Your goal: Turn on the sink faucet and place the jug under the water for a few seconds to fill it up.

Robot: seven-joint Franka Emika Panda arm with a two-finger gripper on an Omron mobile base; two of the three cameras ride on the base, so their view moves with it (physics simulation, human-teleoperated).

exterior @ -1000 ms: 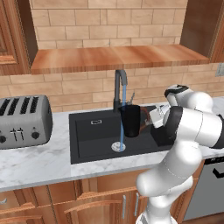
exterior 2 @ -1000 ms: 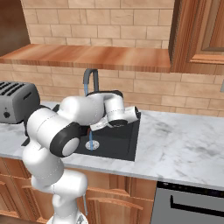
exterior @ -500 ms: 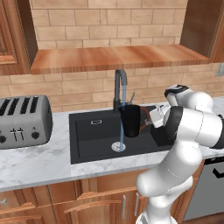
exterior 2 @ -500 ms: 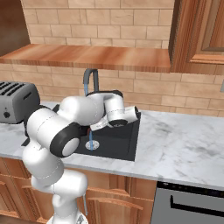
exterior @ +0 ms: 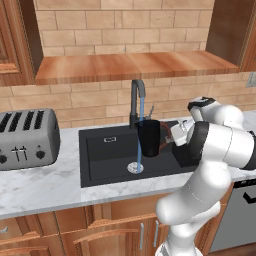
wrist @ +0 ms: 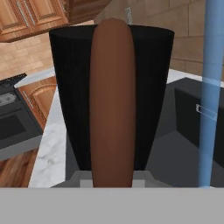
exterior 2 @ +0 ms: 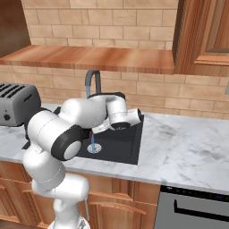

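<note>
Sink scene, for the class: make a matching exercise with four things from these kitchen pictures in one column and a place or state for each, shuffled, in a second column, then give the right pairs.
Column one:
1. jug
2. water
3. toaster
4. sink faucet

Column two:
A. stands on the marble counter, left of the sink
B. rises behind the basin, spout arched forward
C. held over the basin by the gripper, shut on its brown handle
D. falls in a thin blue line to the drain, beside the held vessel

Pairs: 1-C, 2-D, 3-A, 4-B
</note>
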